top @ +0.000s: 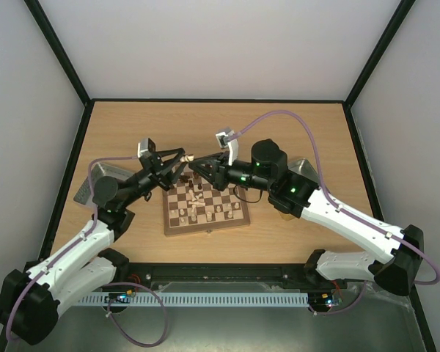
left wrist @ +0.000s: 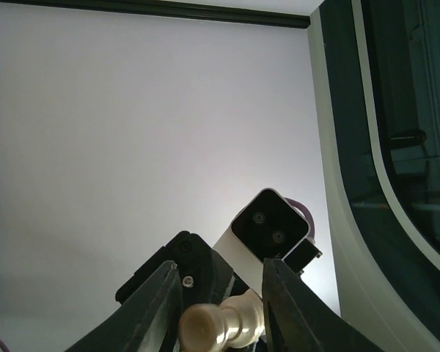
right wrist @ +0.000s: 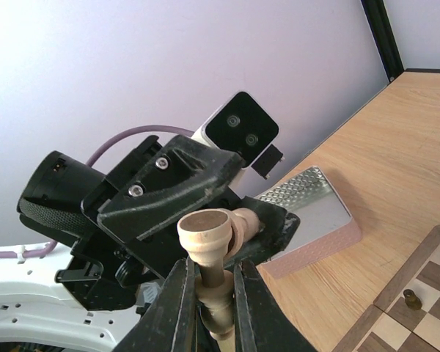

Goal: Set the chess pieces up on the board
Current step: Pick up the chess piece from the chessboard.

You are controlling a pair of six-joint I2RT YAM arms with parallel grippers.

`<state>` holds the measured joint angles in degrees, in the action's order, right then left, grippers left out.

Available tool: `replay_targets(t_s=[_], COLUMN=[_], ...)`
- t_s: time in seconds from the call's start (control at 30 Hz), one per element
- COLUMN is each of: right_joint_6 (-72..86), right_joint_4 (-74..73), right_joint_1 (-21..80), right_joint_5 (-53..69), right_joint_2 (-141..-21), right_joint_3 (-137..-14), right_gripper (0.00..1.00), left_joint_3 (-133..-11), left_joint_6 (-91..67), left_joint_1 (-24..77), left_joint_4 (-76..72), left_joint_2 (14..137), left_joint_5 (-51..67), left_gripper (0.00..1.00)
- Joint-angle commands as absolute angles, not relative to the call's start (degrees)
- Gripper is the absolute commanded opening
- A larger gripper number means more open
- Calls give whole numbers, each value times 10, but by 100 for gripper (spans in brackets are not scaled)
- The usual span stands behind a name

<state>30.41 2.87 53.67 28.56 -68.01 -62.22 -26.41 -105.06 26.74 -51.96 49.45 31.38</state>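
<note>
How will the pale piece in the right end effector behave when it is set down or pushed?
Probably stiff and light: the pale piece looks like turned wood. Pushed, it would likely tip, being tall over a narrow round base. On its side it should roll.

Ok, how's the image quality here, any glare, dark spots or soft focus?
Top view: evenly lit and sharp, though the chess pieces on the board are too small to read. Left wrist view: bright glow on the wall, fingers nearly black, pale piece slightly soft. Right wrist view: wall washed out at upper left, pale piece between the fingers sharp.
</note>
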Motion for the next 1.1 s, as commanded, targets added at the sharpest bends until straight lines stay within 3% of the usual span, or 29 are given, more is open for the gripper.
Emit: replay_targets(t_s=[0.0, 0.3, 0.47, 0.6, 0.9, 1.07], right_joint_6=[310, 315, 314, 313, 340, 380], right_joint_4=[60, 63, 57, 39, -80, -143], right_joint_1=[541, 541, 541, 541, 541, 541], right_joint_5=[287, 285, 264, 215, -68, -240], right_joint_2=[-668, -666, -652, -632, -618, -611], right_joint_3=[-625, -610, -600, -592, -594, -590], right_gripper=[8, 8, 8, 8, 8, 8], left_joint_3=[-259, -265, -268, -300, -453, -477], left_joint_6=[-1054, -1041, -1009, -908, -498, -386], left_joint_1=[270, 271, 270, 271, 317, 416], left_joint_4=[-542, -526, -478, -328, 79, 151], left_joint_2=[494, 492, 482, 460, 489, 548], left_joint_5=[306, 294, 287, 272, 119, -8], left_gripper=[31, 11, 8, 8, 10, 12])
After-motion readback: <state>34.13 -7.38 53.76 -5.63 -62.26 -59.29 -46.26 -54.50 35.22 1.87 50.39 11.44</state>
